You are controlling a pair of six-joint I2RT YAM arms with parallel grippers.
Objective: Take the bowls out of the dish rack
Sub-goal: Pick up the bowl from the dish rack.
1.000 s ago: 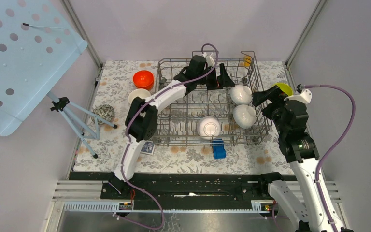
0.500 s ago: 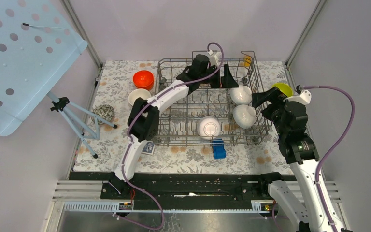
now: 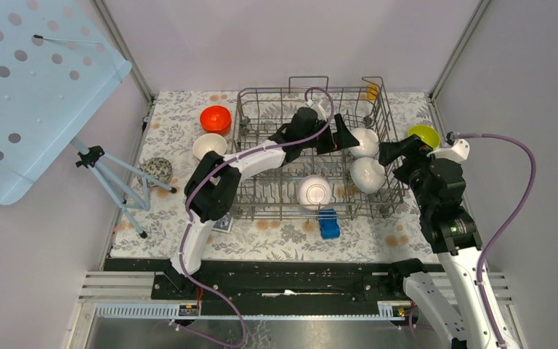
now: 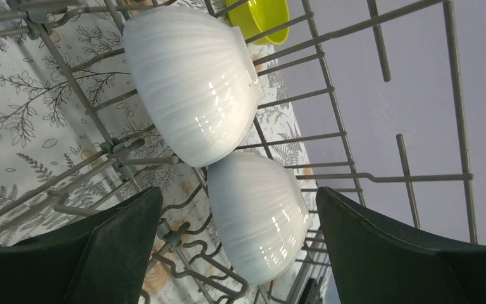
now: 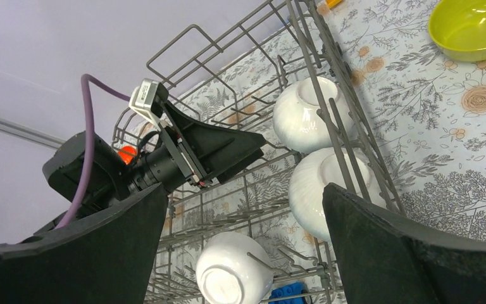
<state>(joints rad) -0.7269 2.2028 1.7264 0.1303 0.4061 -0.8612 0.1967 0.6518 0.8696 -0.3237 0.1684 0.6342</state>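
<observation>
Nearest me, the front bowl (image 3: 313, 191) sits foot-up among the tines at the near side of the dish rack (image 3: 265, 90). Two more white ones lean together against the rack's right wall: the near right bowl (image 3: 367, 174) and, touching it, the far right bowl (image 3: 364, 142). They look glazed and ribbed, so I judge them hard, light, slippery and easy to chip. I would pinch a rim, one finger inside and one outside, and lift clear of the tines rather than squeeze the round belly. My right gripper (image 3: 391, 153) hangs at the rack's right wall beside the near right bowl, jaws wide and empty. Farther in, my left gripper (image 3: 340, 136) is inside the rack facing that pair, jaws wide, holding nothing, and I see no contact. On the table outside the rack sit the yellow-green bowl (image 3: 423, 134), the beige bowl (image 3: 209, 145) and the orange bowl (image 3: 216, 118).
</observation>
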